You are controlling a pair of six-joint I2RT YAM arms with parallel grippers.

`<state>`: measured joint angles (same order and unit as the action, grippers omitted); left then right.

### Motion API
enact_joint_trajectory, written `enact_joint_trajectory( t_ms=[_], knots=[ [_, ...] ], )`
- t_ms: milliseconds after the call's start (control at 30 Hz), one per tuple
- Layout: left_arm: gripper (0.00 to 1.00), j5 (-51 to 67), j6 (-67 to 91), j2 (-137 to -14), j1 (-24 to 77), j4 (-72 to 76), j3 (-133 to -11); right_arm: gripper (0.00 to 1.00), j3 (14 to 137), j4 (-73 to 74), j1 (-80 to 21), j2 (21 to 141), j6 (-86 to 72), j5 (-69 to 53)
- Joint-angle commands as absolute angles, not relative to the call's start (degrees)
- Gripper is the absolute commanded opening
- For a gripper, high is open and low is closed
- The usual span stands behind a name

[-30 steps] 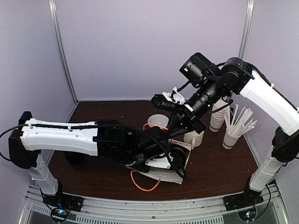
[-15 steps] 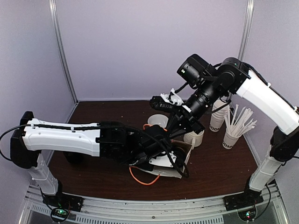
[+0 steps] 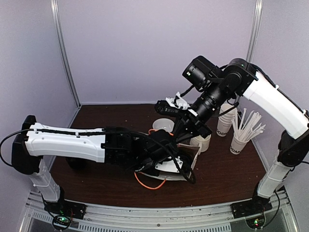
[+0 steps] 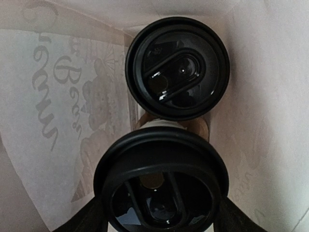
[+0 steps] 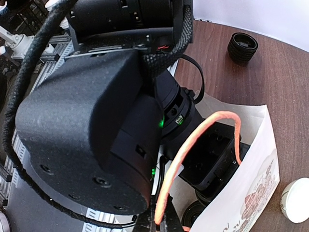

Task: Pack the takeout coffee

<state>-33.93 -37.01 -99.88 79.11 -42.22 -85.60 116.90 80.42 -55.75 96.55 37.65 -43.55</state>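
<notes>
Both takeout coffee cups show lid-first in the left wrist view, inside the white paper bag [image 4: 72,96]. The far cup [image 4: 177,67] stands deep in the bag. The near cup [image 4: 161,181] sits between my left gripper's [image 4: 161,215] dark fingers [image 4: 82,220], which are closed on its sides. From above, the left gripper [image 3: 179,163] is buried in the bag [image 3: 192,159], and the cups are hidden. My right gripper [image 5: 161,224] is shut on the bag's orange handle [image 5: 193,145] and holds it up above the bag mouth [image 5: 251,164].
At the right stand a stack of white cups [image 3: 226,121], a cup of wooden stirrers [image 3: 241,140] and another white cup [image 3: 200,142]. A white cup [image 3: 163,124] stands behind the bag. A stack of black lids [image 5: 242,47] sits on the table. The second orange handle [image 3: 145,181] lies in front.
The right gripper has kept the orange handle held up, and the bag mouth stands more upright. The left gripper with its cup has stayed inside the bag, shifting slightly.
</notes>
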Motion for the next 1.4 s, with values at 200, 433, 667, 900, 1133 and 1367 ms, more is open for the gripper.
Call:
enact_joint_trajectory(
  t_ms=[200, 433, 667, 900, 1133, 1367],
  knots=[
    [0.60, -34.5, -37.9, -102.0, 76.1, -41.2, -83.1, 0.00, 120.2, 83.6, -59.5, 96.7, 39.8, -46.4],
    [0.58, -34.1, -37.7, -99.0, 76.2, -40.6, -81.6, 0.00, 121.6, 82.4, -59.4, 96.6, 39.6, -39.2],
    [0.58, -35.2, -38.9, -96.8, 76.3, -36.8, -79.9, 0.05, 122.5, 78.4, -59.3, 97.6, 36.8, -30.8],
    [0.58, -34.9, -40.1, -96.9, 76.1, -32.4, -78.6, 0.02, 123.9, 79.7, -59.4, 98.2, 37.5, -34.4],
    [0.58, -34.9, -40.7, -97.9, 75.7, -30.3, -78.3, 0.02, 123.3, 80.7, -59.4, 97.7, 38.3, -36.2],
    [0.58, -32.9, -40.5, -96.4, 75.8, -30.0, -78.5, 0.02, 123.3, 81.0, -59.4, 97.6, 38.6, -36.6]
  ],
)
